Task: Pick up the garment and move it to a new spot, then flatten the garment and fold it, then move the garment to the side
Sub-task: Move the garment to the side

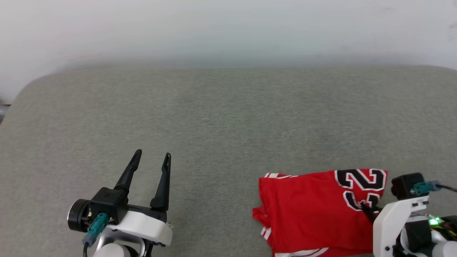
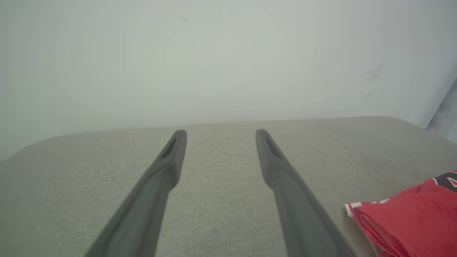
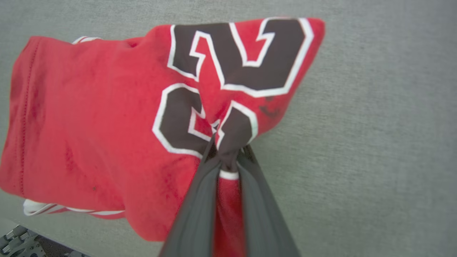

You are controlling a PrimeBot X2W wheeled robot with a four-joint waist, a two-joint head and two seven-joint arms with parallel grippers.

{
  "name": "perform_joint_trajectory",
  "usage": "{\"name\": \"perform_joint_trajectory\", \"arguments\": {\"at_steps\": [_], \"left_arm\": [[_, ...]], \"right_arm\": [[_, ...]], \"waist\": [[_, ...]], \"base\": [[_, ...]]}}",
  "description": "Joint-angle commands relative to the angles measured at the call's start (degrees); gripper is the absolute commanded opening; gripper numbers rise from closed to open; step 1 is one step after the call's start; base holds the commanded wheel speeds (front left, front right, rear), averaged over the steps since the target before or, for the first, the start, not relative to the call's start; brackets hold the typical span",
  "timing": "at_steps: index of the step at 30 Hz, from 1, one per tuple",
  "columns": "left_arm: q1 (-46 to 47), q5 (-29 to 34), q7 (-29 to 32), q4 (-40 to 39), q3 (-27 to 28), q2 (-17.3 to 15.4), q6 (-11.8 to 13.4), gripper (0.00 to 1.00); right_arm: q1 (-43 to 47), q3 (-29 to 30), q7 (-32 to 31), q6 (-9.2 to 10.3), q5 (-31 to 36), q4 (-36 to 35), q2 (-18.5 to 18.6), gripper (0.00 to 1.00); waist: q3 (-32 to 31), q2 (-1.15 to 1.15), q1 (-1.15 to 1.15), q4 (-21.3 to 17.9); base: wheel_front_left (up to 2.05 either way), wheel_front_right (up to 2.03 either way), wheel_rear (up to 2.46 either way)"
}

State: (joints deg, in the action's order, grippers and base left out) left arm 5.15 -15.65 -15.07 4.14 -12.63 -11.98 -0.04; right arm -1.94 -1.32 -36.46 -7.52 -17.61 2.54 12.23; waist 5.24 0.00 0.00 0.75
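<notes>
The garment (image 1: pixel 310 210), a red jersey with black white-outlined numerals, lies folded at the near right of the grey cushioned surface (image 1: pixel 228 117). My right gripper (image 1: pixel 367 208) is shut on the garment (image 3: pixel 107 135); the right wrist view shows both fingers pinching a bunch of cloth at the numerals, right gripper (image 3: pixel 228 151). A white striped sleeve edge pokes out below the fold. My left gripper (image 1: pixel 151 157) hovers open at the near left with nothing between its fingers. In the left wrist view the left gripper (image 2: pixel 220 135) points at the back wall, with the garment (image 2: pixel 414 217) at the lower right.
The pale wall (image 1: pixel 228 28) rises behind the surface's rounded far edge. The surface's near edge and some dark hardware below it (image 3: pixel 21 246) show at the lower left of the right wrist view.
</notes>
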Motion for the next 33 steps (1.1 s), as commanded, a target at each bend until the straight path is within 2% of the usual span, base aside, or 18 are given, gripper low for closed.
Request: {"name": "perform_joint_trajectory", "arguments": {"at_steps": [1, 8, 11, 16, 23, 30, 33], "left_arm": [[-0.27, 0.42, -0.11, -0.3, -0.03, -0.22, -0.15, 1.0], [1.88, 0.84, -0.11, -2.54, -0.29, -0.84, -0.72, 1.0], [3.23, 1.19, -0.11, -3.57, -0.37, -1.24, -1.06, 1.0], [7.17, 2.21, 0.45, -5.81, -1.35, -2.35, -2.4, 1.0], [12.48, 3.48, 1.57, -8.85, -2.04, -4.4, -3.66, 1.0], [17.06, 3.79, 1.84, -10.72, -3.36, -5.44, -5.0, 1.0], [18.49, 3.83, 1.73, -10.94, -4.07, -5.72, -5.44, 1.0]], "right_arm": [[-0.8, 0.49, -0.37, 0.07, 0.83, -0.62, 0.58, 0.0], [-3.74, 4.86, -0.52, 0.07, 5.01, -1.93, 0.57, 0.0], [-6.72, 6.61, 0.95, 0.07, 6.24, -0.45, 0.35, 0.0], [-12.77, 11.19, 4.06, 0.07, 8.69, 3.3, 1.37, 0.0], [-22.2, 19.57, 8.6, 0.07, 12.79, 7.78, 3.06, 0.0], [-29.02, 29.48, 11.44, 0.07, 18.16, 12.32, 5.91, 0.0], [-30.85, 31.96, 12.57, 0.07, 20.28, 13.89, 6.11, 0.0]], "waist": [[0.36, 0.0, 0.0, -2.64], [4.69, 0.0, 0.0, -9.68], [7.58, 0.0, 0.0, -12.66], [13.95, 0.0, 0.0, -15.34], [22.22, 0.0, 0.0, -16.86], [28.4, 0.0, 0.0, -15.14], [29.86, 0.0, 0.0, -14.34]], "base": [[0.0, 0.0, 0.0], [0.0, 0.0, 0.0], [0.0, 0.0, 0.0], [0.0, 0.0, 0.0], [0.0, 0.0, 0.0], [0.0, 0.0, 0.0], [0.0, 0.0, 0.0]]}}
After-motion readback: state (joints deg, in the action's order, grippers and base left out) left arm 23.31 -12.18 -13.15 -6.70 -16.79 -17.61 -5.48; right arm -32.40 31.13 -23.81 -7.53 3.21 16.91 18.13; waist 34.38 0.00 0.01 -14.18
